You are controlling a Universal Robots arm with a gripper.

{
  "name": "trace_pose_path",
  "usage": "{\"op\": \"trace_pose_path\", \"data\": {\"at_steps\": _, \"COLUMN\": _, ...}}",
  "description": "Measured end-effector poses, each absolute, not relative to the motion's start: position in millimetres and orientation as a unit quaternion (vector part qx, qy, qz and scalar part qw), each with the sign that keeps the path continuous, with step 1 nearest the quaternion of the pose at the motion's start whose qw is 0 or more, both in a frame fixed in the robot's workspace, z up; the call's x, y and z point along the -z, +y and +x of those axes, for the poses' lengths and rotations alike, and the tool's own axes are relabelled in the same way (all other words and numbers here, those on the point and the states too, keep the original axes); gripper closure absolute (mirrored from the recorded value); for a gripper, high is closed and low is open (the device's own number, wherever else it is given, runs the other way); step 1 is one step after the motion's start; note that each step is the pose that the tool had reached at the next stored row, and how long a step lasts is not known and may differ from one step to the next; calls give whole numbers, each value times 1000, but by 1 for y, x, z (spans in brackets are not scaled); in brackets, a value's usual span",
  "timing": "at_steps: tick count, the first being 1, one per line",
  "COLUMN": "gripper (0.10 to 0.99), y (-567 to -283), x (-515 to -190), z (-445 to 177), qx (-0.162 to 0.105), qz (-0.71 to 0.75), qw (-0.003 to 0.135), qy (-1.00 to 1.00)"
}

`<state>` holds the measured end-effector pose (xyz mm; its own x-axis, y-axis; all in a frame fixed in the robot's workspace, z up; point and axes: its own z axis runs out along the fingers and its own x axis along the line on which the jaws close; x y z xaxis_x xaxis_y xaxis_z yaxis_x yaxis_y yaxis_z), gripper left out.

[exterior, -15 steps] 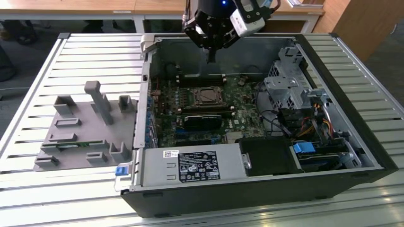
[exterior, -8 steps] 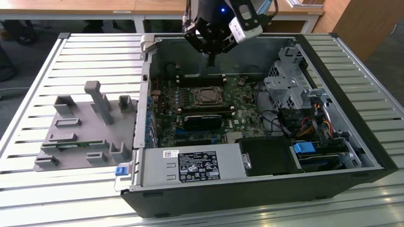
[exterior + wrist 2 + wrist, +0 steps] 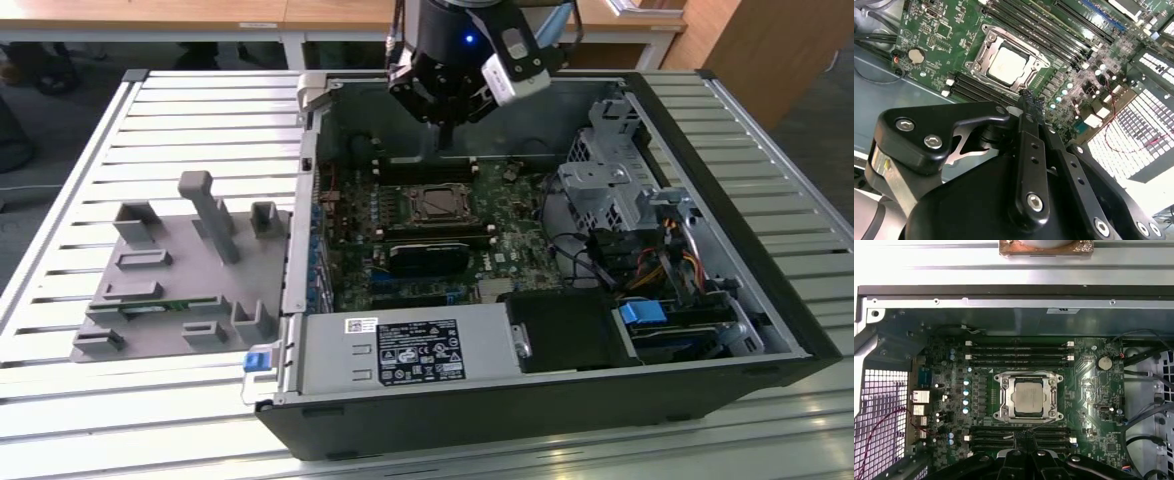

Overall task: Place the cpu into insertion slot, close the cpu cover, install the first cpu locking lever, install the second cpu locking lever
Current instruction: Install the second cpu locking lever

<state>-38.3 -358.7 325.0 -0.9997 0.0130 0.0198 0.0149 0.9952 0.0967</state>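
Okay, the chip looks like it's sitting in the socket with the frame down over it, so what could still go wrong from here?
1. The gripper hangs with its fingertips together above the memory slots beside the cpu cover; a slightly off descent could strike them.
2. Dense capacitors flank the insertion slot, so a sideways sweep may clip them.
3. The cpu looks seated, but pressing on it could harm the socket if it is misaligned.

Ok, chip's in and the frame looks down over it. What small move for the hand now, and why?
Probably ease the hand down toward the socket edge nearest it. The cpu sits under the cpu cover; the hand, shut and empty, hovers over the memory slots beside that edge, where a thin lever seems unlatched.
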Motion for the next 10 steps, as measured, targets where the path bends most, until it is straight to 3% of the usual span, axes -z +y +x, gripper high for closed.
{"op": "trace_pose_path", "data": {"at_steps": 10, "gripper": 980, "y": -361, "x": -315, "z": -38, "qx": 48, "qz": -6, "qw": 10, "qy": -999}}
